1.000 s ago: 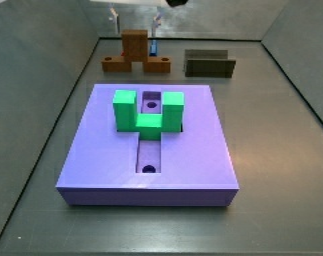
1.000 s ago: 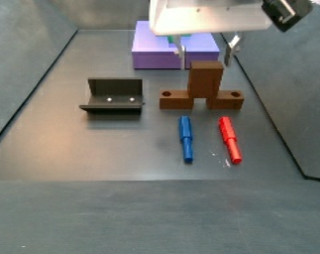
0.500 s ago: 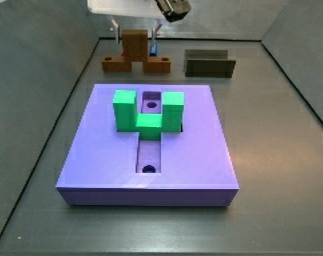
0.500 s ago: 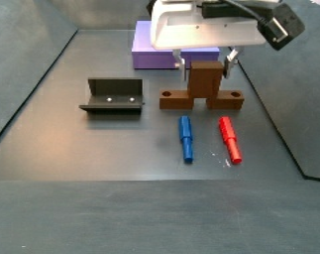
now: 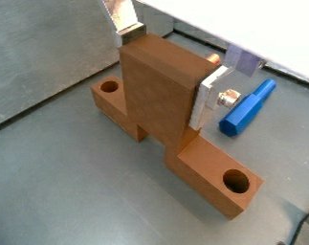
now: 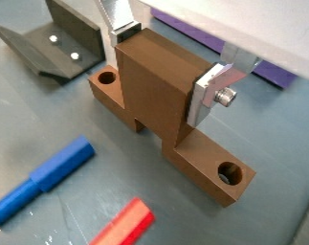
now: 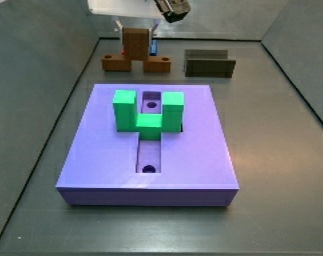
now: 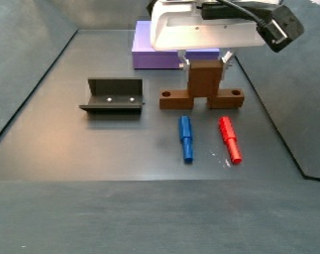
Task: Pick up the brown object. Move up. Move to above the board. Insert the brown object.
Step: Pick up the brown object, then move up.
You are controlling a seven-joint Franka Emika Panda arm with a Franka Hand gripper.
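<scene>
Side views are dominated by the large flat lavender-purple rectangular board (image 7: pixel 148 140), whose long central groove with holes is partly occupied by a bright green U-shaped block (image 7: pixel 148 110) standing at the groove's middle. Beyond the board, on the grey floor, a dark olive U-shaped block (image 7: pixel 211 64) is seen, lying well apart from the orange-brown T-shaped brown object (image 7: pixel 134 58). The brown object rests on the floor just past the board's far edge, its long flat bar down and its raised middle block pointing up.

The gripper (image 8: pixel 205 62) is lowered over that raised block. In both wrist views, the flat silver fingers (image 6: pixel 210 93) are set on opposite faces of the block, spread just wide enough to straddle it; one plate appears to touch the brown face, but whether a firm pinch has been made cannot be told. The bar's underside seems to be in contact with the floor.

The pick-up step is therefore judged to be in hand, with lifting not yet begun. The grip would need to be confirmed tight on the middle block before a straight upward move is made.

A small blue peg (image 8: pixel 185 137) and a small red peg (image 8: pixel 230 139) lie side by side near the bar.
</scene>
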